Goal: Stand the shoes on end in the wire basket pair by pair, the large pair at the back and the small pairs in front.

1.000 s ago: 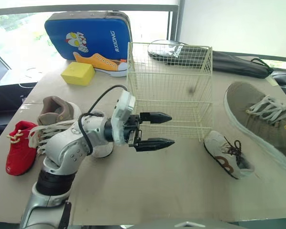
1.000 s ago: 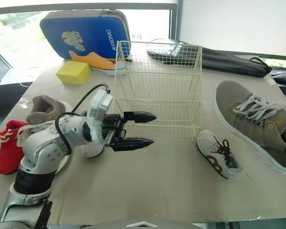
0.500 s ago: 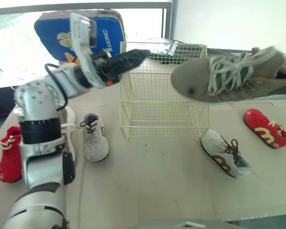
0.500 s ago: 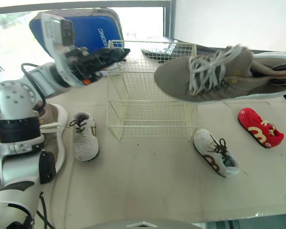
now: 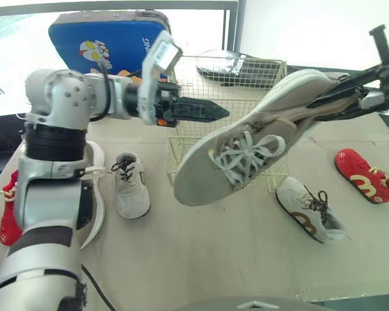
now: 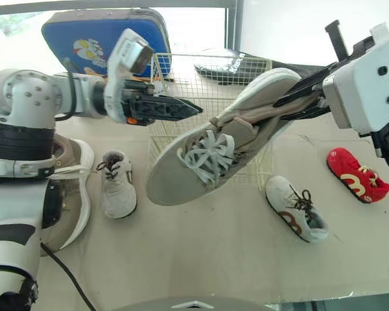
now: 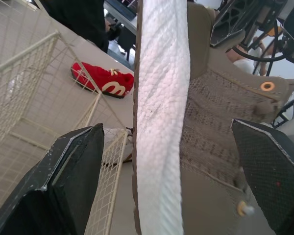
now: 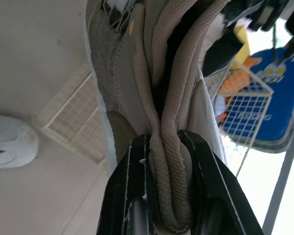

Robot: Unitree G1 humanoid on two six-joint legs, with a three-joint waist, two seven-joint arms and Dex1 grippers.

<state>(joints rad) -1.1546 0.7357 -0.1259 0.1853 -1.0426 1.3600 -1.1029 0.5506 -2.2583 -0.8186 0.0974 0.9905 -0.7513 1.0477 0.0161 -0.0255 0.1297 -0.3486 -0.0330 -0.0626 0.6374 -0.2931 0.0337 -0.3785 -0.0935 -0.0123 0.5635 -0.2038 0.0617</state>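
A large grey shoe [image 5: 246, 146] with white laces hangs in the air over the front of the wire basket [image 5: 262, 70], toe tilted down to my left. My right gripper [image 8: 169, 142] is shut on its heel collar. My left gripper [image 5: 217, 113] reaches in from the left at basket-rim height, open, with the shoe's white sole [image 7: 159, 112] just beyond its fingertips [image 7: 68, 181]. The other large grey shoe [image 5: 96, 201] lies on the table at the left, partly behind my left arm.
On the table lie a small white shoe [image 5: 129, 191] left of the basket, a white and brown one [image 5: 308, 210] at the right, and red shoes at far right [image 5: 366, 176] and far left [image 5: 10, 207]. A blue case [image 5: 104, 35] and a black bag [image 5: 233, 65] stand behind.
The right arm has swung the grey shoe from level to toe-down in front of the basket. The left gripper has moved right and now points at the sole, just short of it.
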